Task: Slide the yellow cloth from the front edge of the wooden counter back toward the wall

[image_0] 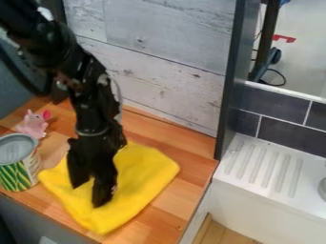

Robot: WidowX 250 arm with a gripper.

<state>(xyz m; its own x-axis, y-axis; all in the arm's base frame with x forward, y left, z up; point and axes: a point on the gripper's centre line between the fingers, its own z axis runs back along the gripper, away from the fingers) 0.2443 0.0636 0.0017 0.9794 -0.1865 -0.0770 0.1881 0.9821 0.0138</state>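
Wooden counter [192, 174] is bearing yellow cloth [143, 174] under your gripper [90, 194], jaws apart — swinging toward ten o'clock is risking toppling the can [18, 167].

Toy kitchen with ribbed drainboard [272, 167]

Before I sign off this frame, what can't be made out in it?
All in the camera view:
- Yellow cloth: part hidden behind the gripper.
- Fingertip contact with the cloth: unclear from this slant.
- Pink toy: face details too small.
- Round grey thing: cut off by the right edge.
- Can: far side turned away.
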